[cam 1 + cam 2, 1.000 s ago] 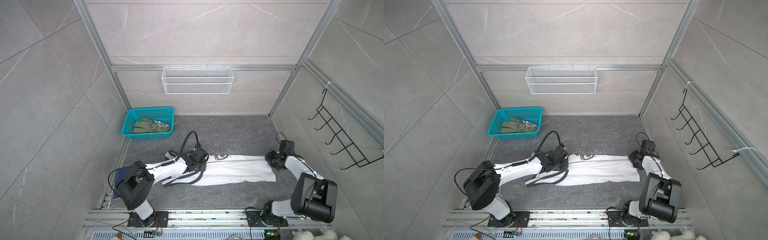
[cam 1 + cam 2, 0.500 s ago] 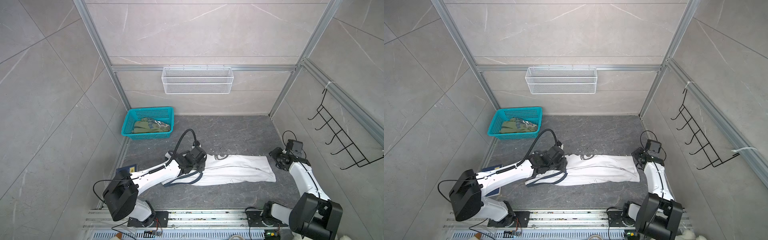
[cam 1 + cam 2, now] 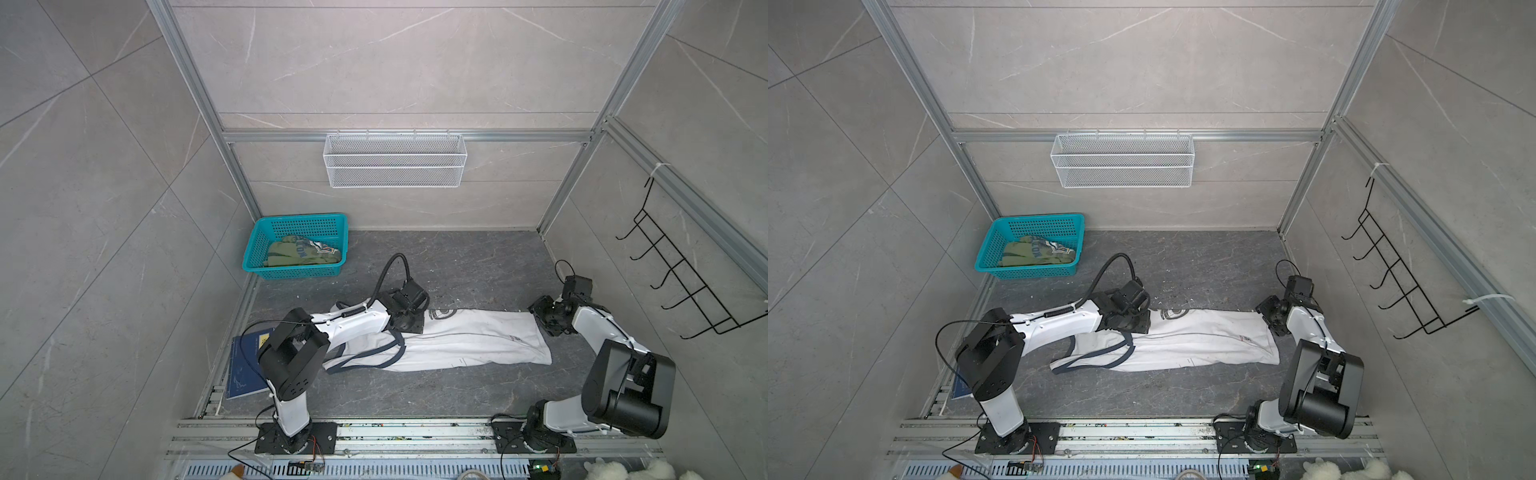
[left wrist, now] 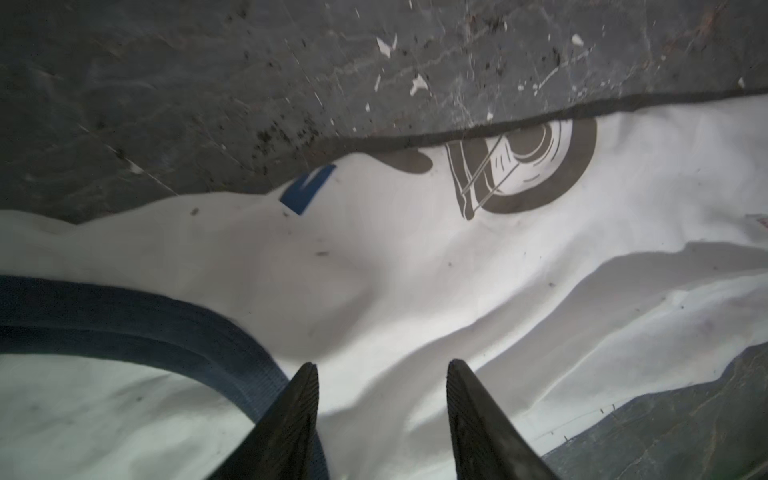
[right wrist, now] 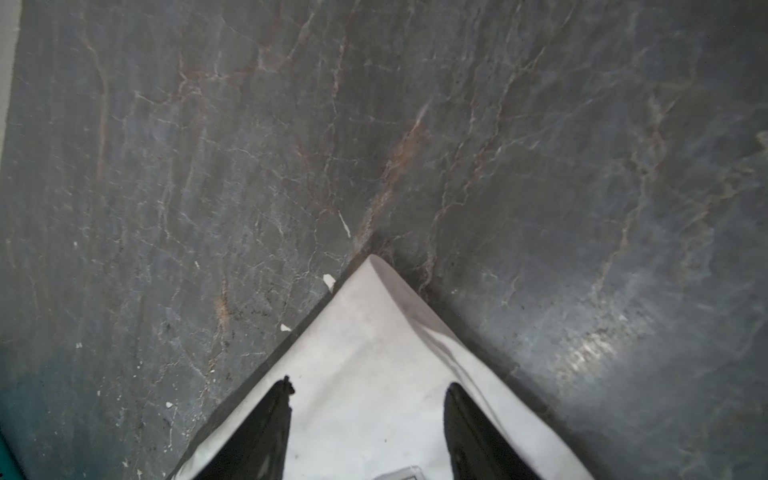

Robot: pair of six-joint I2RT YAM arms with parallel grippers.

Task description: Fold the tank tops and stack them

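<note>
**Lengthwise fold down, crosswise fold next**

The white tank top lies as a long left-to-right strip, folded lengthwise. The left gripper and right gripper hang spread over its middle and right end, respectively, pinching nothing. The next move is likely to re-pinch and fold end to end. The olive tank top sits in the teal basket, far left. The round badge shows no readable writing.

White top folded lengthwise, flat — olive top crumpled in basket
</note>
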